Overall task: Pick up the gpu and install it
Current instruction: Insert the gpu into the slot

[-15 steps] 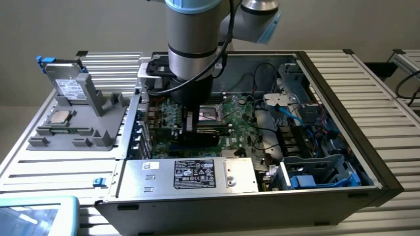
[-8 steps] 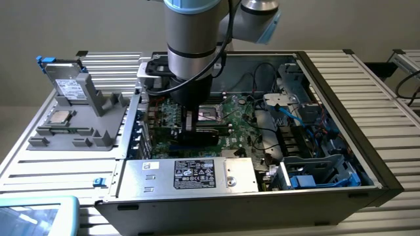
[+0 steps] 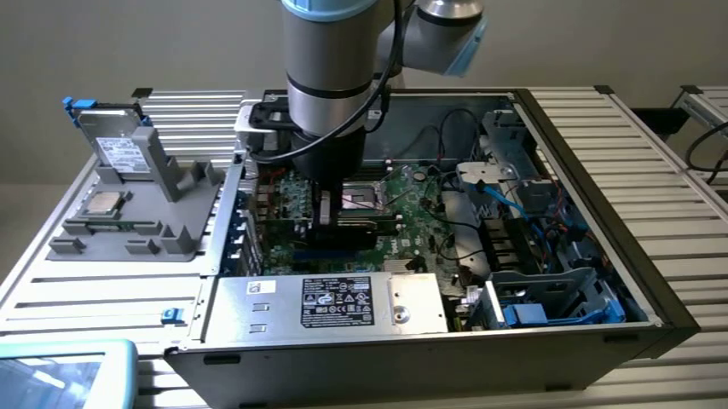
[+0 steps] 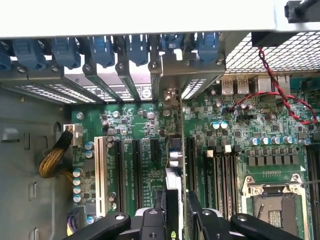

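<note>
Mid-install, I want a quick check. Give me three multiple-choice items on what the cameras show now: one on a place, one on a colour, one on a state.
1. Where is the graphics card?
A) outside the case, at the exterior view's left
B) inside the case, over the green board
C) outside the case, at the exterior view's right

2. What colour are the clips along the slot openings?
A) red
B) yellow
C) blue

3. The gripper is:
A) shut on the graphics card
B) open, holding nothing
C) shut on a cable

Answers:
1 B, since the exterior view has the arm reaching down into the case with the card at its tip.
2 C, since the wrist view shows a row of blue clips.
3 A, since the card stands edge-on, pinched between the fingers.
</note>
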Action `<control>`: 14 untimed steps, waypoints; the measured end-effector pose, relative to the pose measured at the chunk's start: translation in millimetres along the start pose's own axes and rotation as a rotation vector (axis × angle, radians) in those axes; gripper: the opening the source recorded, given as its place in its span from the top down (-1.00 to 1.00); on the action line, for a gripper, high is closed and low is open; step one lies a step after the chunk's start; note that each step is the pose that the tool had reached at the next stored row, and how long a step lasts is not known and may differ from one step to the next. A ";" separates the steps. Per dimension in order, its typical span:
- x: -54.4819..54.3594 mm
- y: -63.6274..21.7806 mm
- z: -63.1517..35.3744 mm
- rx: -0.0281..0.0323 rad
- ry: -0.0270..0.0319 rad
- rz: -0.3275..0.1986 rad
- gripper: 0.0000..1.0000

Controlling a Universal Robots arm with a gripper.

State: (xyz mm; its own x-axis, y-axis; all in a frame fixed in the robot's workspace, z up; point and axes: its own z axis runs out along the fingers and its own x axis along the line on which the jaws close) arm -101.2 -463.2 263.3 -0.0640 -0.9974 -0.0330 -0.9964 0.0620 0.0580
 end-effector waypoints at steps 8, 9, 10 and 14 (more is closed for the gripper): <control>2.0 1.1 2.8 -0.0022 -0.0311 -0.002 0.44; 1.9 1.1 2.8 -0.0023 -0.0314 -0.002 0.44; 1.9 1.2 2.8 -0.0024 -0.0314 -0.002 0.44; 4.1 1.3 2.9 -0.0038 -0.0314 -0.003 0.44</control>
State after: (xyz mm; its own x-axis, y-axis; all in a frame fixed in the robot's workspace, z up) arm -103.0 -467.1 260.4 -0.0628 -0.9959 -0.0644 -0.9964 0.0588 0.0617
